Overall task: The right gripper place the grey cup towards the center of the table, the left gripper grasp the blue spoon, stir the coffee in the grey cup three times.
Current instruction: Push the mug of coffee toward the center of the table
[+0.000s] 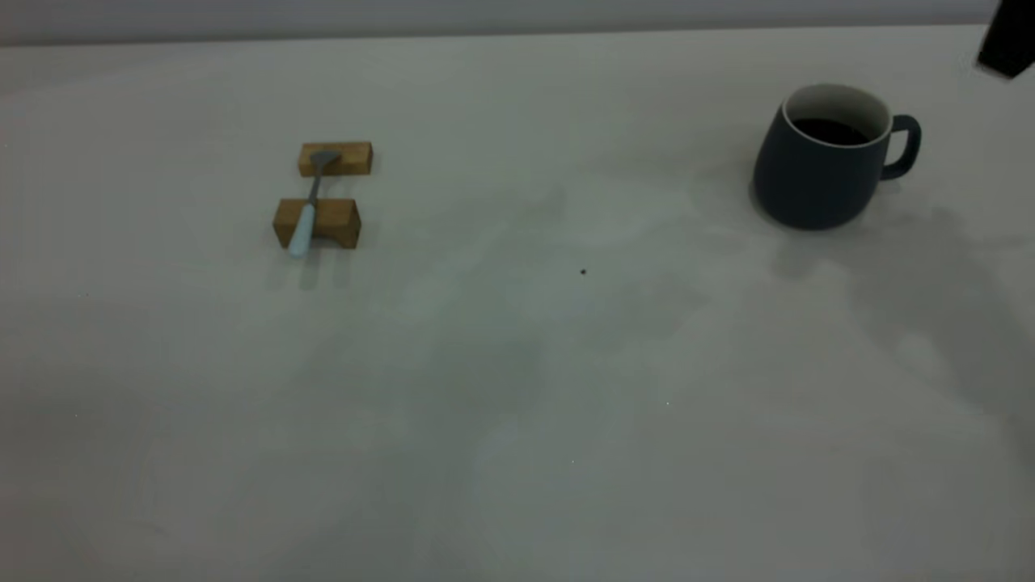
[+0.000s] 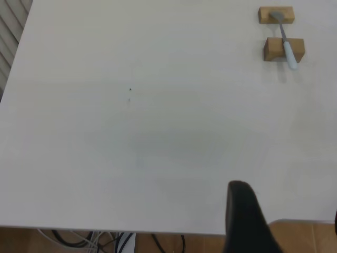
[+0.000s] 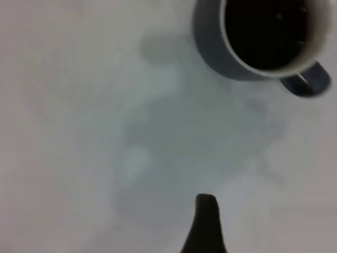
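The grey cup [image 1: 817, 162] stands upright at the right of the surface [image 1: 517, 388], holding dark coffee [image 1: 829, 131], handle toward the right edge. The blue spoon [image 1: 307, 212] lies bridging two wooden blocks [image 1: 319, 222] at the left. Only a black corner of the right tool [image 1: 1007, 44] shows, cut off; the left tool [image 2: 247, 221] shows one dark finger only in its own wrist view. Both are open.
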Robot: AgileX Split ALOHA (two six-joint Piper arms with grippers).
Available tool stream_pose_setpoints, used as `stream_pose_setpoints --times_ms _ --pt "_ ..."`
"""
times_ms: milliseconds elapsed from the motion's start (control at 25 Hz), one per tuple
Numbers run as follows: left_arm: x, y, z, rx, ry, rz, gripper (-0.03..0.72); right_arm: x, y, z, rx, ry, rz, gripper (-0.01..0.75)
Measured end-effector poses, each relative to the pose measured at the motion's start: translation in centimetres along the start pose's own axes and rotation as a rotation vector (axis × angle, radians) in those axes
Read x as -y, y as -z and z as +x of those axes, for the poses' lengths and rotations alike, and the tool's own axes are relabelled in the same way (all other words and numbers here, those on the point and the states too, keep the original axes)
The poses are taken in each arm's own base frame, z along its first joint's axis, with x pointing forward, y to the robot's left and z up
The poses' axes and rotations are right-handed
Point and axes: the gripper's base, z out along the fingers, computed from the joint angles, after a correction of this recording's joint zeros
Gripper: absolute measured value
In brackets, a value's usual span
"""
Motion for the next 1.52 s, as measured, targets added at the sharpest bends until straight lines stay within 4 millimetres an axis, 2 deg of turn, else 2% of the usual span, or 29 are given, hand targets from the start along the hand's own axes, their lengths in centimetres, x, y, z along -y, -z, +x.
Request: stream_pose_setpoints --times_ms 280,560,880,1160,1520 --pt "0.0 0.0 0.0 0.000 0.000 0.000 0.478 2.0 -4.2 -1.2 -0.041 0.160 -0.001 0.684" --pt "0.0 0.0 0.0 0.000 0.000 0.000 0.478 3.7 -7.9 -1.4 -0.125 0.272 0.015 0.684" --pt "0.0 0.0 0.0 0.000 0.000 0.000 0.478 4.6 -10.2 -1.7 -0.121 0.391 0.084 0.684" --pt "0.0 0.0 0.0 0.000 0.000 0.000 0.478 4.4 -12.6 -1.6 -0.108 0.491 0.087 0.683" --pt "0.0 0.0 0.0 0.000 0.000 0.000 0.478 4.2 -14.4 -1.6 -0.076 0.574 0.111 0.665"
